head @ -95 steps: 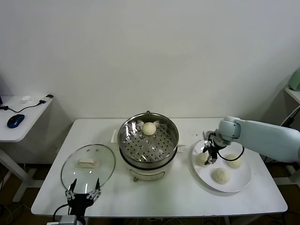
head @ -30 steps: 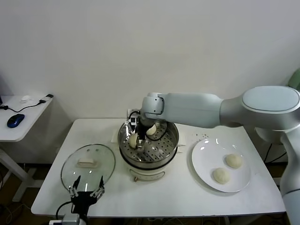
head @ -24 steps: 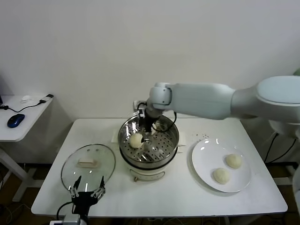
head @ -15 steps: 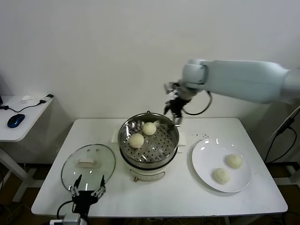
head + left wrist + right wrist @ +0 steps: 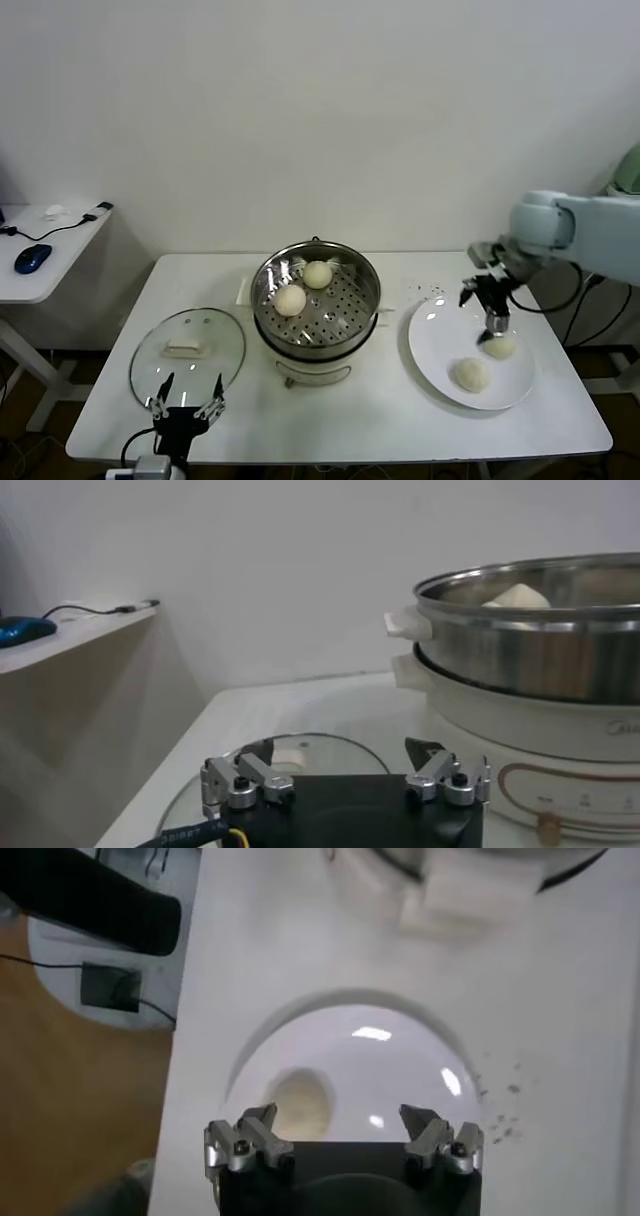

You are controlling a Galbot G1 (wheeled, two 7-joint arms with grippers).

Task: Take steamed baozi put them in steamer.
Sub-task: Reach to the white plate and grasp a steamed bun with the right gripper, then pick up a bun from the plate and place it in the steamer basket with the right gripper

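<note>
While over plate (image 5: 440, 340), right tool (image 5: 487, 301) open, empty

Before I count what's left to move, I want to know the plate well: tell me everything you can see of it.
The plate is round, flat, glossy white, with light glinting off it. It lies flat on the white table, to the right of the steamer, apart from it. Two buns sit on its right half, one nearer the wall; the rest is bare. The right claw hangs open over it, well above the buns.
</note>
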